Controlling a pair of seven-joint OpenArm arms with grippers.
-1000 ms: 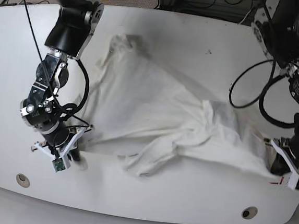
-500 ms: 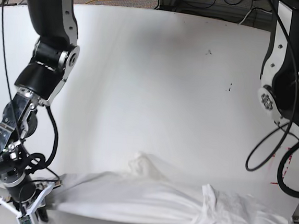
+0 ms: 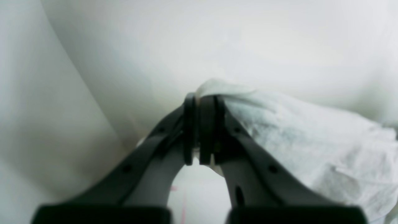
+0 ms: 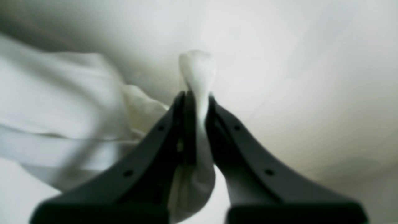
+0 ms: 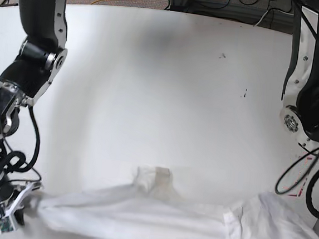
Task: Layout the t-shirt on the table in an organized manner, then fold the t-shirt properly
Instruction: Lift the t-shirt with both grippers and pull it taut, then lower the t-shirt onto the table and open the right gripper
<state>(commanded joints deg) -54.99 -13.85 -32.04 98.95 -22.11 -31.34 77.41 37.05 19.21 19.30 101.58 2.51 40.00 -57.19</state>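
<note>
Left wrist view puts me right over the left gripper (image 3: 200,130): its two dark jaws are pressed together on a bunched edge of the t-shirt (image 3: 304,140), and a small nub of pale cloth pokes out past the tips. From that pinch the fabric spreads off to the right in soft wrinkles. Under the jaws I can see the glossy white table (image 3: 217,40), and a faint bit of red mark (image 3: 178,199) shows low between the fingers.

Over on the other side, the right gripper (image 4: 196,124) is likewise clamped on cloth. A narrow twist of the shirt (image 4: 62,124) stands up between the tips, more fabric hangs down below them, and the bulk of it trails away to the left, blurred.

From the base view the shirt (image 5: 157,214) is stretched in a long low band across the near edge of the table (image 5: 162,86), between the two arms. The right gripper (image 5: 8,215) sits at the lower left corner holding one end. The other end billows into a rounded heap at the lower right, and the left gripper itself is out of that frame. A small folded bump rises from the middle of the band. Most of the tabletop behind it is bare, with a few dark specks (image 5: 222,55) and the red mark (image 5: 302,177) near the right edge.
</note>
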